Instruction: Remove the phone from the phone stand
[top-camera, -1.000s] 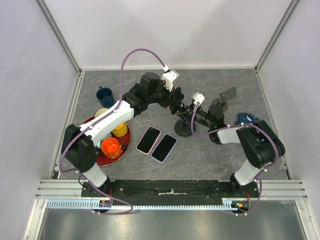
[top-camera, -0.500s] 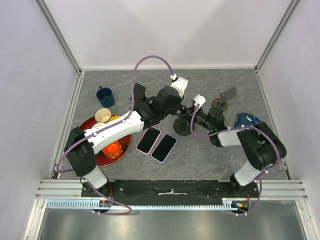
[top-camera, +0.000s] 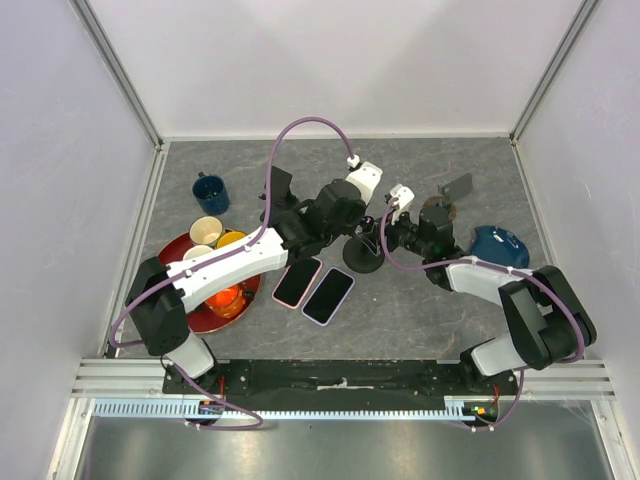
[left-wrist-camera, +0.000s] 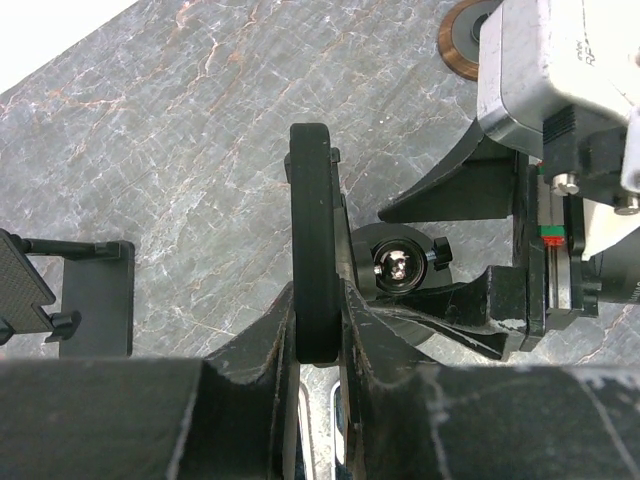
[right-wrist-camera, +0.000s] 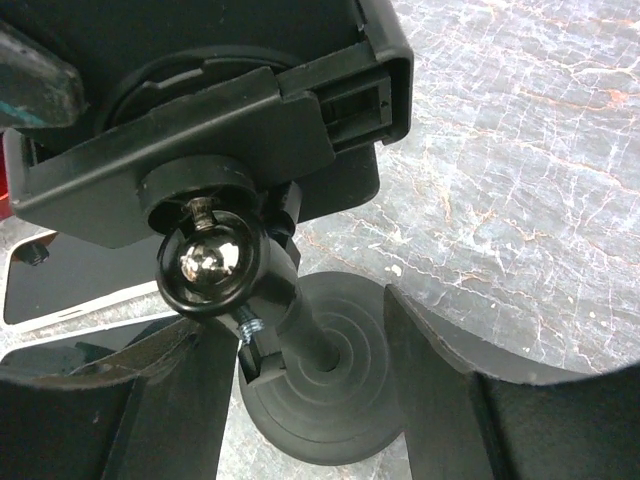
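Grey marbled surface (top-camera: 420, 310): carries all items. Phone stand (right-wrist-camera: 320, 410): upright near mid-surface, round base flat down. Right gripper (right-wrist-camera: 300, 335): jaws parted, straddling the stand's stem just below the ball joint, with a gap visible on either side. Left gripper (left-wrist-camera: 318, 320): jaws clamped on the phone (left-wrist-camera: 312, 220), which stands on edge against the stand's cradle, above the base.

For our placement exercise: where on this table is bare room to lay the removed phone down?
Bare grey tabletop lies near the front, between the two flat phones and the right arm's base; also along the back wall behind the blue mug. Crowded: the red tray of cups and around the black phone stand.
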